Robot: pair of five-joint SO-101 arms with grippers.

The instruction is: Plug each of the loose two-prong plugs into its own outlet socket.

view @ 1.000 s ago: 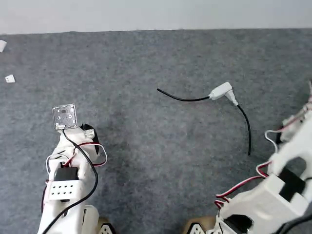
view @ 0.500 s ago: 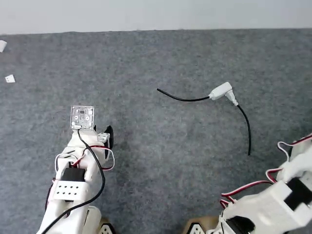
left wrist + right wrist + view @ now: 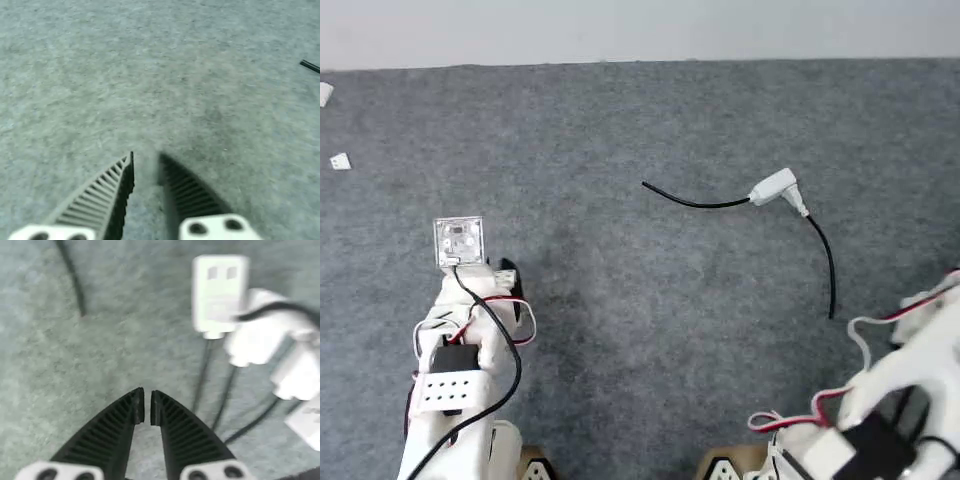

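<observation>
A white two-prong plug [image 3: 775, 187] lies on the grey carpet right of centre, with thin black cords [image 3: 825, 262] running off both sides. My left arm [image 3: 460, 330] stands at the near left; its gripper [image 3: 146, 172] hangs over bare carpet, a narrow gap between the fingers and nothing in it. My right arm [image 3: 895, 400] is at the near right corner. Its gripper [image 3: 147, 407] is shut and holds nothing. Beyond it lie a white block with two slots [image 3: 220, 292], a blurred white plug [image 3: 257, 342] and dark cords [image 3: 202, 377].
The carpet [image 3: 620, 300] ends at a pale wall at the back. Two small white scraps [image 3: 340, 161] lie at the far left. A black cord end [image 3: 70, 275] lies ahead of the right gripper, and another cord tip [image 3: 310, 66] shows in the left wrist view.
The left arm swung right and then back left. The right arm drew back toward the near right corner. The plug and its cords did not move.
</observation>
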